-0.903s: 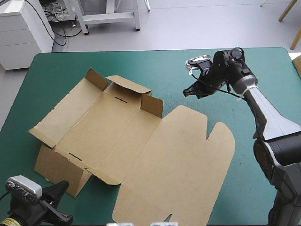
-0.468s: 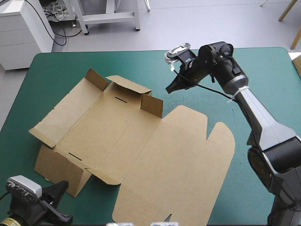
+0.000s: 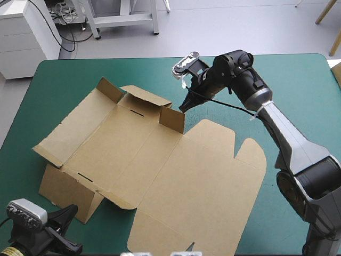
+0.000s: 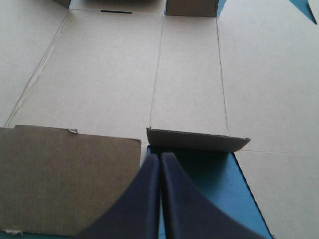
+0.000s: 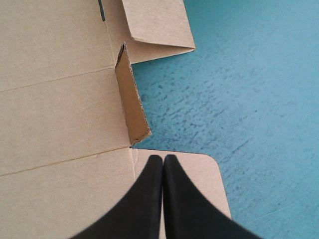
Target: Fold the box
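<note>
The brown box (image 3: 133,154) lies open on the teal-green cover (image 3: 298,80), its left walls partly raised and its lid (image 3: 208,176) flat toward the right. A small flap (image 3: 171,120) stands up at the far edge. My right gripper (image 3: 184,108) is shut, its tip just beyond that flap. In the right wrist view this gripper (image 5: 163,158) hovers over the lid's corner, the flap (image 5: 132,107) just ahead. My left gripper (image 3: 68,229) sits low at the near left corner, shut (image 4: 160,157), pointing at the gap between the near wall (image 4: 65,179) and a short raised flap (image 4: 197,139).
Bare teal-green cover (image 5: 239,89) stretches to the right of the box and along the far edge. A narrow strip of cover (image 4: 199,169) shows ahead of my left gripper, under the short flap.
My right gripper has swung left along the far side of the table and higher, from well right of the box to the far raised flap. The left arm and the box have not moved.
</note>
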